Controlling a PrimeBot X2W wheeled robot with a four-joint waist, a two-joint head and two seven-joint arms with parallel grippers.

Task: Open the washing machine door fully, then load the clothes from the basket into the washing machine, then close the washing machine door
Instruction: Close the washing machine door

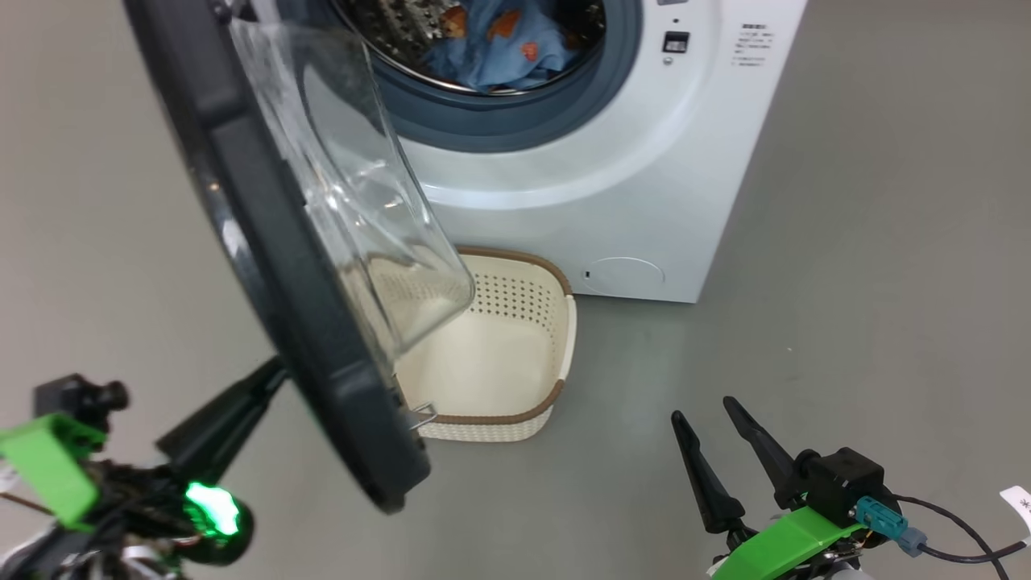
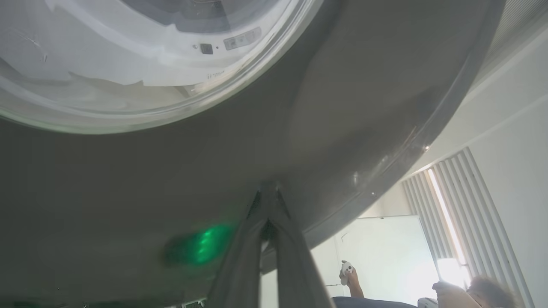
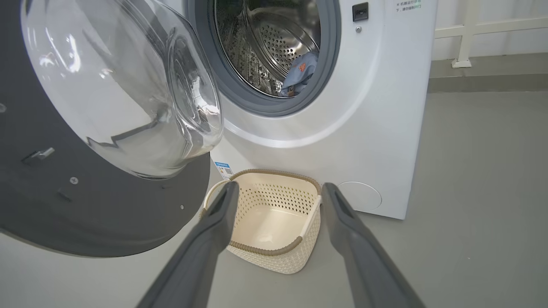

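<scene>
The washing machine [image 1: 644, 161] stands open, and its black door [image 1: 266, 242] with the glass bowl swings out towards me. Blue printed clothes [image 1: 499, 40] lie in the steel drum, and the clothes [image 3: 302, 70] show there in the right wrist view too. The cream basket [image 1: 499, 419] sits on the floor below the door with nothing in it. My left gripper [image 1: 274, 372] is shut, its tips against the door's outer face [image 2: 342, 107]; the left gripper [image 2: 269, 188] holds nothing. My right gripper [image 1: 702, 411] hangs open over the floor; in its wrist view the right gripper [image 3: 280, 186] points at the basket [image 3: 265, 250].
Grey floor spreads right of the machine and around my right gripper. A round flap [image 1: 624, 274] sits low on the machine front. Past the door's edge, the left wrist view catches a person's raised hand [image 2: 349, 273] and a whiteboard [image 2: 385, 256].
</scene>
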